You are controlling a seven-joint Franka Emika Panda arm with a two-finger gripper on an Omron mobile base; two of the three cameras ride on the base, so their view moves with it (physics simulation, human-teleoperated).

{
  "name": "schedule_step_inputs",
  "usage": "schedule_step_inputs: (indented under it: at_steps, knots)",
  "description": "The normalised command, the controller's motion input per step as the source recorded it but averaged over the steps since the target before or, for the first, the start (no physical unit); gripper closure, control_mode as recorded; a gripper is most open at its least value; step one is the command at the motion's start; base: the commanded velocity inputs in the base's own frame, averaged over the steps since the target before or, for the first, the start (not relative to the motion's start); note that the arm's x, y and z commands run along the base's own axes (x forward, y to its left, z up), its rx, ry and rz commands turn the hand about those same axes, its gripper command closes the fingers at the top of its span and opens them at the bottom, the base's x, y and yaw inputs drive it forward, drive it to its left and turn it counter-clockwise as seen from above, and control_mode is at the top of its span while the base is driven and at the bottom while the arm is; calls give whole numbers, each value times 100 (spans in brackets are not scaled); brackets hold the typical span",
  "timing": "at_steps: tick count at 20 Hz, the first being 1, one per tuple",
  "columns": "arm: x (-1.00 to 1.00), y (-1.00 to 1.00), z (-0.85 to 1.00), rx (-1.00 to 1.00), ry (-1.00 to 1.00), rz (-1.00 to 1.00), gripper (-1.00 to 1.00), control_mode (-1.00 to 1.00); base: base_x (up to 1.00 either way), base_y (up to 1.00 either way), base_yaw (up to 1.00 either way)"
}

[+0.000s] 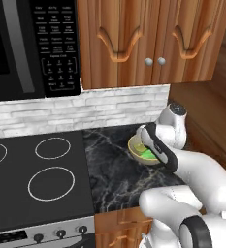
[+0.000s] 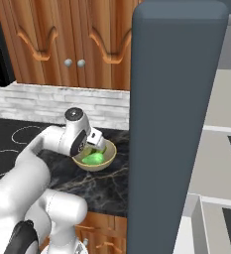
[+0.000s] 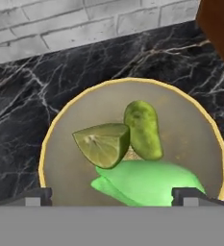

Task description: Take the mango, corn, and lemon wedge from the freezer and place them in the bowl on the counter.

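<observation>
The freezer (image 2: 174, 124) stands tall and slate-grey at the right of my right base view, its pale shelves showing beside the door. The counter (image 1: 115, 164) — black marble with white veins — runs between the stove top (image 1: 37, 179) and the wooden side wall. The bowl (image 3: 132, 96) sits on that counter near the brick backsplash, directly beneath my pincer (image 3: 111, 196), whose jaws stand wide and hold nothing. Inside the bowl lie three things touching one another — a bright green smooth item (image 3: 147, 185), an olive-green oblong piece (image 3: 143, 129), and the lemon wedge (image 3: 104, 144).
</observation>
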Motion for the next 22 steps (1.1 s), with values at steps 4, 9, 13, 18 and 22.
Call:
schedule_step_inputs:
  at_steps: [4, 9, 13, 18, 22]
  knots:
    - [-70, 6, 41, -6, -2, 5, -100, -100, 0, 0, 0]
    - [-87, 6, 43, -11, -1, 3, -100, -100, 0, 0, 0]
    - [-79, 0, 56, -3, 0, 6, -100, -100, 0, 0, 0]
    - [-50, 0, 77, 0, -3, 3, -100, -100, 0, 0, 0]
    - [-77, 0, 45, -3, -3, 0, -100, -100, 0, 0, 0]
